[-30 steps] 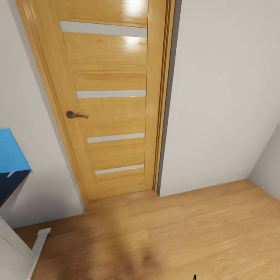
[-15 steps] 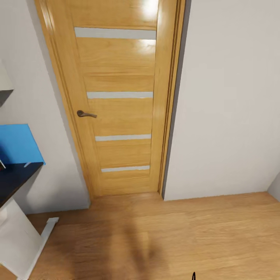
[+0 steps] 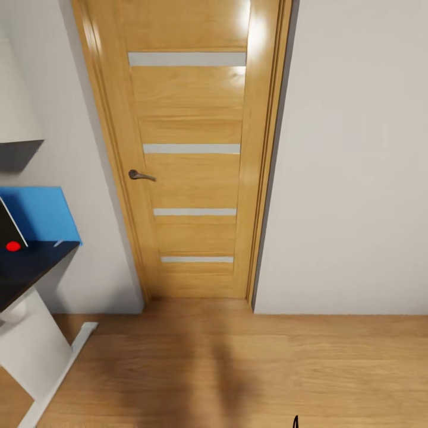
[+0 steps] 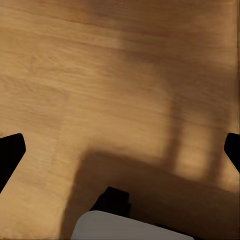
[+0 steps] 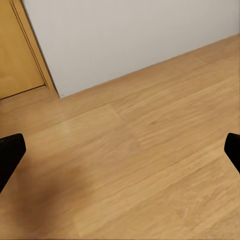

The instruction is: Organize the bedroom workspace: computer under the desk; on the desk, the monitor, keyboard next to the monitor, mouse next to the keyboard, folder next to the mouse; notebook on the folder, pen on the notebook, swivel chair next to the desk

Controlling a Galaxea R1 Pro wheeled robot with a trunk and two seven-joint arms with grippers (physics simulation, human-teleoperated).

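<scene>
Facing light wood floor (image 3: 285, 368) and pale grey walls (image 3: 356, 166). Showing one oak door (image 3: 190, 154), one black bench (image 3: 27, 267) corner at left, one monitor (image 3: 9, 232) corner standing on it, one blue wall panel (image 3: 41, 214). Holding left tool (image 4: 120, 150) and right tool (image 5: 120, 150) wide apart, gripping nothing.

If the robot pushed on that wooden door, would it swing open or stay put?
Probably stay put: the oak door sits flush in its frame, apparently latched. The lever handle likely needs pressing down first. It looks like solid wood with narrow pale strips, so it is probably stiff and fairly heavy.
</scene>
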